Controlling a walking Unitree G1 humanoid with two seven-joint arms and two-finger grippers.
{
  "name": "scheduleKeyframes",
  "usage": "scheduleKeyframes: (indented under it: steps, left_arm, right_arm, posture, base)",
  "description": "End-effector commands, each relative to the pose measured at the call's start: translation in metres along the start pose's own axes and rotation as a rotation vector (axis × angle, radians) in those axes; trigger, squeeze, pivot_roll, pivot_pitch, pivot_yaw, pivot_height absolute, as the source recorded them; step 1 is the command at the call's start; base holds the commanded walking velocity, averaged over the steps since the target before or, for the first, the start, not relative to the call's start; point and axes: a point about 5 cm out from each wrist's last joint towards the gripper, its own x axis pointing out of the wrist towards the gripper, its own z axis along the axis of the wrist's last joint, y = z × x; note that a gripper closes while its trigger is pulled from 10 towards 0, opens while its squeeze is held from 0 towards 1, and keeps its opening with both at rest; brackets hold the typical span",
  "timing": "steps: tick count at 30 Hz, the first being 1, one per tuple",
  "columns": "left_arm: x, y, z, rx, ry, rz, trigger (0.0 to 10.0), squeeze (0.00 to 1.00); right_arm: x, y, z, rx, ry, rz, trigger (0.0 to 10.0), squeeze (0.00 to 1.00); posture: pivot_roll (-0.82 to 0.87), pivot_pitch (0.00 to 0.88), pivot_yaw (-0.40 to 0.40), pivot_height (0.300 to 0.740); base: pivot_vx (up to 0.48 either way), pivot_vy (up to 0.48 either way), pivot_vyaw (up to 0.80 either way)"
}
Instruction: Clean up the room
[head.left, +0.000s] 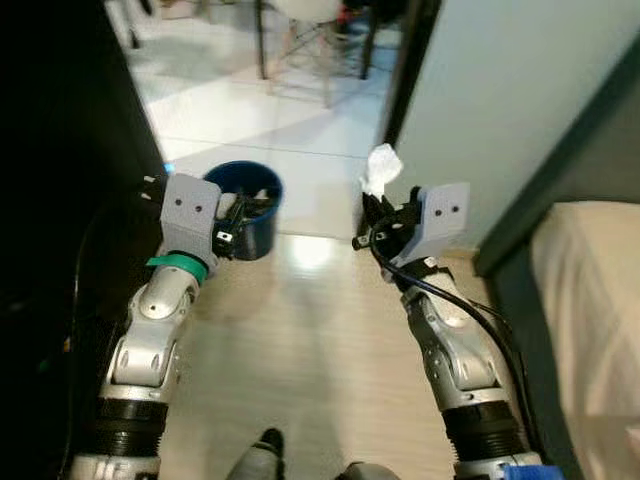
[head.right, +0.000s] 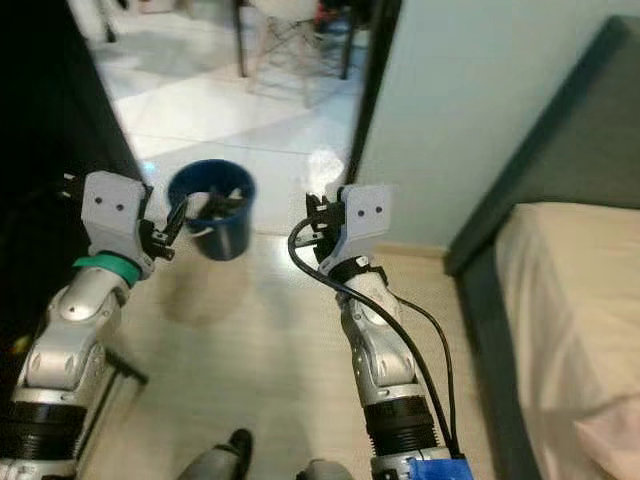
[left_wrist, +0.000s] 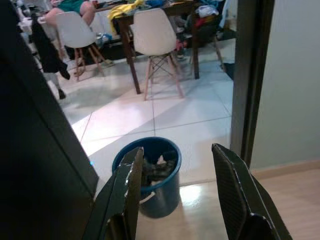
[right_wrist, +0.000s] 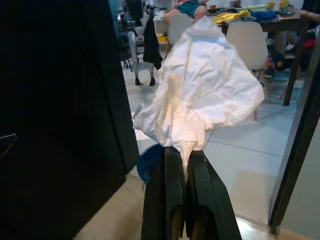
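right gripper: the right gripper (right_wrist: 184, 165) is closed tight on one crumpled white tissue (right_wrist: 200, 95); the two black fingers (right_wrist: 172, 190) press together with the tissue's twisted end pinched between them, the rest puffing out above the tips. in the head view it sits centre right of the frame, raised over the wooden floor (head.left: 300, 340).
left gripper: the left gripper (left_wrist: 175, 185) holds nothing; its two fingers (left_wrist: 127, 185) stand wide apart. in the head view it is at the left middle of the frame, just beside the bin.
tissue: one, white, at upper centre of the head view (head.left: 381, 168), well apart from the bin's opening.
bin: one round blue bin (head.left: 247, 208), upper left of centre, standing where the wooden floor meets pale tiles (head.left: 260, 110); dark and white scraps lie inside.
chairs: two white chairs (left_wrist: 152, 35) with wooden legs beside a dark table (left_wrist: 175, 10), top of the left wrist view.
person: one seated person (left_wrist: 70, 7), partly seen at the top left of that view.
bed: one, pale cover (head.left: 590, 330), right edge of the frame.
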Motion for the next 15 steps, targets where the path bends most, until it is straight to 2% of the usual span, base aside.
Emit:
scheduleKeyframes:
  steps: [1,3,6,15]
  left_arm:
    - [-0.0012,-0.0031,-0.0051,0.007,0.019,-0.01,10.0,0.0]
    - [-0.0011,-0.0029,-0.0052,0.008,0.019,-0.009,10.0,0.0]
    - [-0.0008,-0.0025,-0.0056,0.023,0.026,-0.005,10.0,0.0]
    - [-0.0007,-0.0033,-0.006,0.023,0.022,-0.009,10.0,0.0]
  right_arm:
    - [-0.003,-0.0025,-0.0029,0.011,0.001,-0.017,10.0,0.0]
    - [-0.0031,-0.0019,-0.0023,0.018,-0.007,-0.018,10.0,0.0]
    - [-0.0026,-0.0011,-0.0008,0.041,-0.022,-0.022,10.0,0.0]
    - [-0.0026,-0.0022,0.0008,0.029,-0.032,-0.032,10.0,0.0]
  posture:
    - [-0.01,0.02,-0.002,0.74]
    - [-0.01,0.02,-0.002,0.74]
    - [-0.01,0.019,-0.003,0.74]
    - [-0.01,0.019,-0.005,0.74]
  base:
    - [0.0,0.0,0.73]
    - [0.0,0.0,0.73]
    - [0.461,0.0,0.0]
    - [0.462,0.0,0.0]
